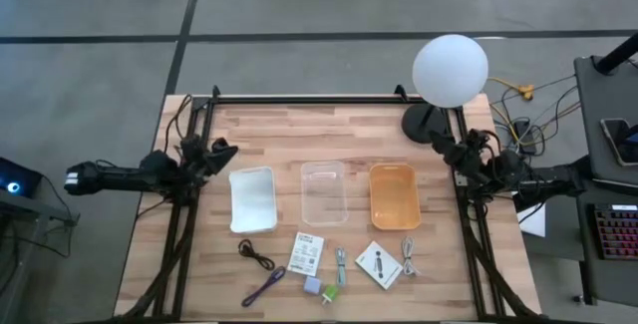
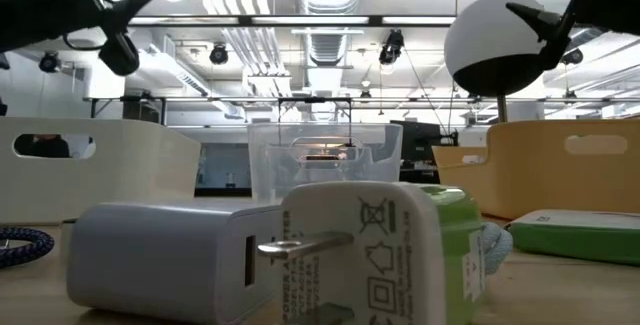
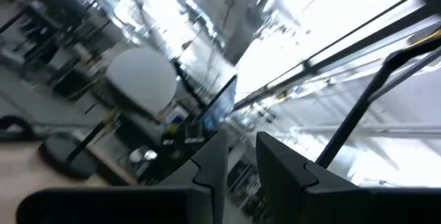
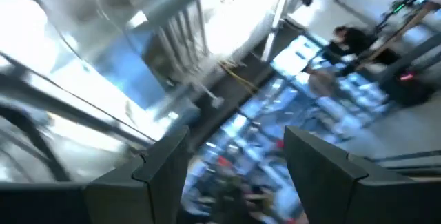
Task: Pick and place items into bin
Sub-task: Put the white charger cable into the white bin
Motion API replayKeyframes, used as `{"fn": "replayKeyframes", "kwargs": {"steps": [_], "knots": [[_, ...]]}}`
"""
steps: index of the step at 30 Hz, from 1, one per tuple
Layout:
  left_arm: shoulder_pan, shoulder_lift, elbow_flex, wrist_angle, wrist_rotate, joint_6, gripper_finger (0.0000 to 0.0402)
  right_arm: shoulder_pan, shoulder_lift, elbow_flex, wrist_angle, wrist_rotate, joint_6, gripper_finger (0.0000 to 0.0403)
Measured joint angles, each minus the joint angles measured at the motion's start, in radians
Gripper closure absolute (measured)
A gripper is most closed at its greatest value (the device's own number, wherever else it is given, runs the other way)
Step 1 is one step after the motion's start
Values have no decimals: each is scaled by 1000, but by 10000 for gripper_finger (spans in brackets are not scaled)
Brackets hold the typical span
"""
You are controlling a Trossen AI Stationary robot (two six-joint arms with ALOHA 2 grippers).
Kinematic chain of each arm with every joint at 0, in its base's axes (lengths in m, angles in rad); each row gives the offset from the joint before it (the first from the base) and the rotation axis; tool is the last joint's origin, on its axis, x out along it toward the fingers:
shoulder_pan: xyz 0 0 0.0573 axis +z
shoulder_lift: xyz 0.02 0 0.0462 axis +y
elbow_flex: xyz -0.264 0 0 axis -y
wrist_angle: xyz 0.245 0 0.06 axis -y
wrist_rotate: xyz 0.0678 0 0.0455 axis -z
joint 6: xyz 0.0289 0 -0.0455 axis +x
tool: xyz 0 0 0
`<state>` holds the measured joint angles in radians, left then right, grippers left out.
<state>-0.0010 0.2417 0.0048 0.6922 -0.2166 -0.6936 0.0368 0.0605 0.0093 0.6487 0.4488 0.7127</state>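
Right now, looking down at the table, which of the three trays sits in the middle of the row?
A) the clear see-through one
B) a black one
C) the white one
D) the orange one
A: in the high view the clear tray lies between the white tray on the left arm's side and the orange tray on the right arm's side.

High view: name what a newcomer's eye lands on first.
The white globe lamp at the table's far right edge stands out most. Next come three trays in a row mid-table: white tray, clear tray, orange tray. Small cables and packets line the near edge; both arms wait at the sides.
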Motion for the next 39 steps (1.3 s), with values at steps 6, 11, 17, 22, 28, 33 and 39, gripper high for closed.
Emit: {"fn": "replayKeyframes", "kwargs": {"steps": [6,11,17,22,28,33,39], "knots": [[1,-2,0,44,-24,1,340,-2,0,0,24,57,-6,184],[1,11,0,72,-25,-5,340,-2,5,0,22,93,67,184],[2,39,4,186,-133,23,340,-2,59,0,23,127,148,184],[2,107,64,184,-130,55,340,-2,179,63,-71,106,143,184],[2,207,158,29,-126,81,340,-2,355,332,-635,51,144,184],[1,251,222,-211,-126,22,340,-2,469,576,-1221,45,233,184],[0,306,272,-347,-66,-47,340,6,579,772,-1625,-58,279,184]]}}
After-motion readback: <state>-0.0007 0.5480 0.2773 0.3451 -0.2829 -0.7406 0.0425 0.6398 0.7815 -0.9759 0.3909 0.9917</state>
